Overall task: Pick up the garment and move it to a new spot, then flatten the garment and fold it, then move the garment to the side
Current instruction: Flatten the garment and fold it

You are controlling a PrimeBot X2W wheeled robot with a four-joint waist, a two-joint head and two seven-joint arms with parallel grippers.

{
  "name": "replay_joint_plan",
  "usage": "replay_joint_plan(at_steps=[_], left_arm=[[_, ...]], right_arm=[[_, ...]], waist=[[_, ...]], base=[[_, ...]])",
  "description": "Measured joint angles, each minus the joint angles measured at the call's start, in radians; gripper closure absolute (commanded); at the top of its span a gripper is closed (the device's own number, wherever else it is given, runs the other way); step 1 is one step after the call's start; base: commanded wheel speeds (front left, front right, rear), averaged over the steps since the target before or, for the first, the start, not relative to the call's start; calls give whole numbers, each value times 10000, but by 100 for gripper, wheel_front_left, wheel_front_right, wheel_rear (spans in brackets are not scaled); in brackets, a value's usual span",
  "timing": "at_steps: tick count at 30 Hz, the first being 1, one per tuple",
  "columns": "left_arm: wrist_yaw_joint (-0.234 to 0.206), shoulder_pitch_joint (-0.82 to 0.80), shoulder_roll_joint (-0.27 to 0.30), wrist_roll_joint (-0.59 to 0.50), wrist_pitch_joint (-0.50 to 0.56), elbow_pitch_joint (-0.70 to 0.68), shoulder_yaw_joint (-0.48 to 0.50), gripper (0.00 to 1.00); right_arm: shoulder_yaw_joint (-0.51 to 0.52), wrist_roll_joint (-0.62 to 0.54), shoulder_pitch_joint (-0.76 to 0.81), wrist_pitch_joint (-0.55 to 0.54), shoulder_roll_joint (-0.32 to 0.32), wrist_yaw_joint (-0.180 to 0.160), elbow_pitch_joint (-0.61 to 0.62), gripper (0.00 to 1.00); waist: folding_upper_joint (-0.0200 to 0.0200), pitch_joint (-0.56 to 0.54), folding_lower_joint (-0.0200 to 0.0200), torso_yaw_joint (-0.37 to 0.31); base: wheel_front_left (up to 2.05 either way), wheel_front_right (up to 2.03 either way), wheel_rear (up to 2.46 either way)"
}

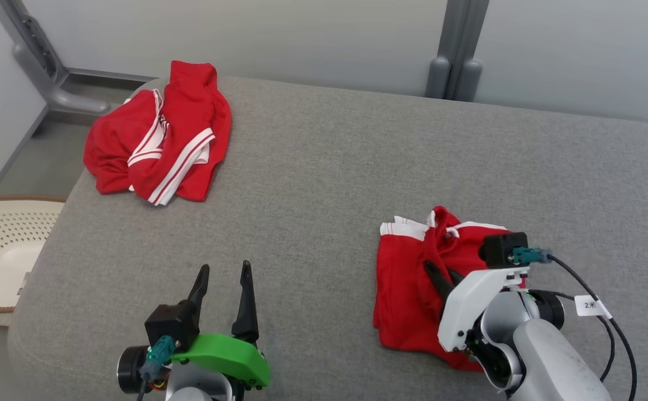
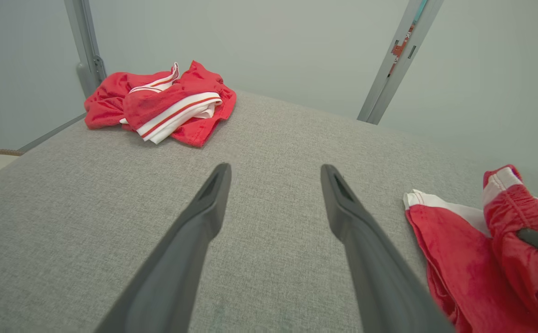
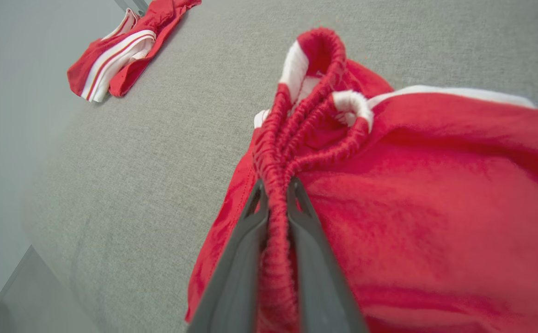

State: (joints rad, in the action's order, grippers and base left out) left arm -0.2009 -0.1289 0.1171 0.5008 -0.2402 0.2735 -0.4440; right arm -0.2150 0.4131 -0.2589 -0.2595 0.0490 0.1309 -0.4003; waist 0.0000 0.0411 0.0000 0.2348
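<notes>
The garment (image 1: pixel 407 284) is a pair of red shorts with white trim, lying crumpled at the near right of the grey cushioned surface (image 1: pixel 324 184). My right gripper (image 1: pixel 441 273) is shut on its gathered elastic waistband (image 3: pixel 276 185), pinched between the two dark fingers; the cloth spreads red on both sides of them (image 3: pixel 412 222). My left gripper (image 1: pixel 225 275) hovers open over bare grey fabric at the near left, well apart from the shorts, which show at its right edge (image 2: pixel 463 259).
A second red garment with white stripes (image 1: pixel 160 136) lies bunched at the far left corner of the surface. A pale perforated basket (image 1: pixel 1 250) stands off the left edge. Grey posts (image 1: pixel 455 55) rise behind the far edge.
</notes>
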Motion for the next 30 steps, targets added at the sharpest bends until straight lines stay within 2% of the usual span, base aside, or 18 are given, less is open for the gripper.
replay_joint_plan(at_steps=[2,3,4,5,6,12,16,24,30], left_arm=[[21,0,-29,4,-36,61,-35,0],[29,0,-42,4,-42,96,-48,0],[29,-1,-52,6,-46,132,-58,0],[31,-1,-59,6,-50,165,-69,0],[33,-1,-61,10,-65,182,-77,0],[88,2,-63,35,-75,278,-155,0],[90,0,-38,31,-75,270,-190,0],[169,-414,81,-107,-63,159,-341,0],[249,-803,-44,2,-63,184,-257,0]], right_arm=[[-201,12,-132,188,2,0,-362,100],[-374,104,-201,280,4,0,-516,80],[-527,188,-255,341,6,0,-671,64],[-746,207,-315,428,8,-2,-821,6],[-888,211,-354,537,4,0,-894,0],[-1894,483,-573,1160,-8,0,-1103,0],[-1956,171,-725,1722,-8,0,-1045,0],[-899,-1227,-786,2989,-10,0,-349,0],[336,-1879,-223,3312,0,0,213,0]], waist=[[0,-8,0,95],[0,-17,0,137],[0,-33,0,167],[0,-55,0,186],[-1,-72,0,193],[0,-179,0,67],[0,-260,0,-128],[0,-468,0,-736],[0,-614,0,-1240]], base=[[0,0,0],[0,0,0],[0,0,0],[0,0,0],[0,0,0],[0,0,0],[0,0,0],[0,0,0],[0,0,0]])
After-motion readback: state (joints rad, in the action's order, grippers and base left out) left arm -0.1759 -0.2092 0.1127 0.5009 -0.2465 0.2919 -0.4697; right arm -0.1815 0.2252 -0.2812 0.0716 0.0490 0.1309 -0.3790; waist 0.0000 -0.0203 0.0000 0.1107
